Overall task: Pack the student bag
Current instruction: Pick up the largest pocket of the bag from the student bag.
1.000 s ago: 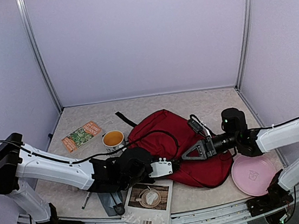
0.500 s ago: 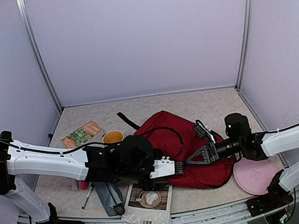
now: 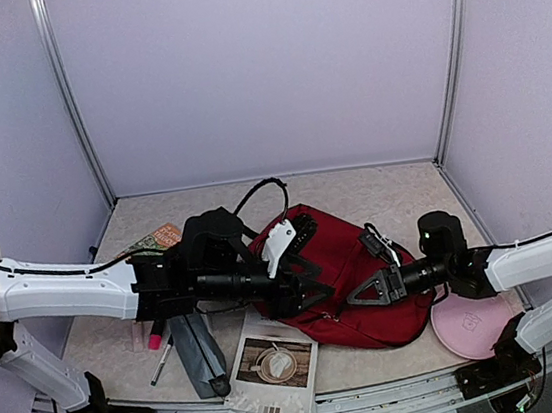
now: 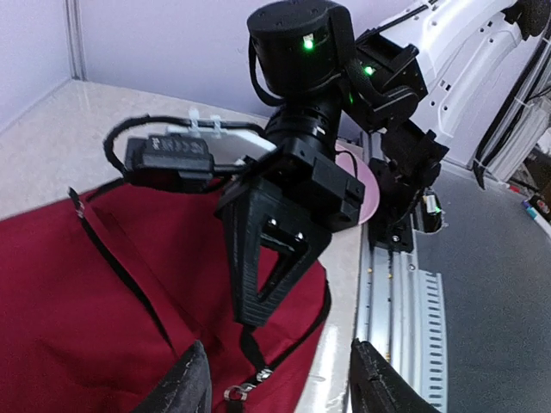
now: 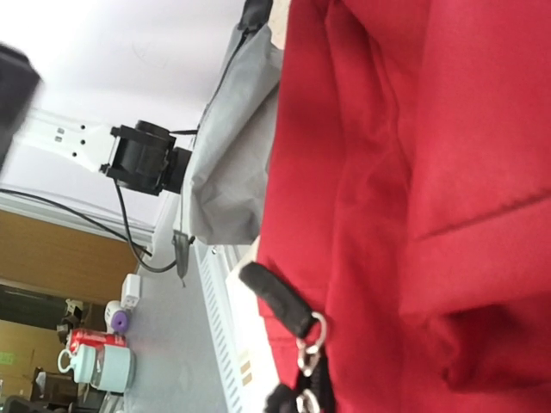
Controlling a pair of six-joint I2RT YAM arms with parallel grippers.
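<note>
The student bag (image 3: pixel 357 252), dark red with black straps, lies flat in the middle of the table. My right gripper (image 3: pixel 355 295) is low at the bag's near right side. In the left wrist view its black fingers (image 4: pixel 258 258) are shut on the black tab of a zip pull (image 4: pixel 250 354) with metal rings. The same zip pull (image 5: pixel 307 344) shows at the bottom of the right wrist view against the red fabric (image 5: pixel 413 172). My left gripper (image 4: pixel 280 383) hovers over the bag's near edge, facing the right gripper, open with nothing held.
A grey pencil pouch (image 3: pixel 199 353) and a printed booklet (image 3: pixel 273 366) lie at the near edge. A pink plate (image 3: pixel 472 323) sits at the near right. A green-orange book (image 3: pixel 162 237) peeks out behind the left arm. A pink marker (image 3: pixel 156 334) lies near the pouch.
My left arm has lifted and swung back over the bag, turning its wrist; its jaws opened wide, then narrowed. The right gripper drew the zip pull slightly nearer and stayed shut.
</note>
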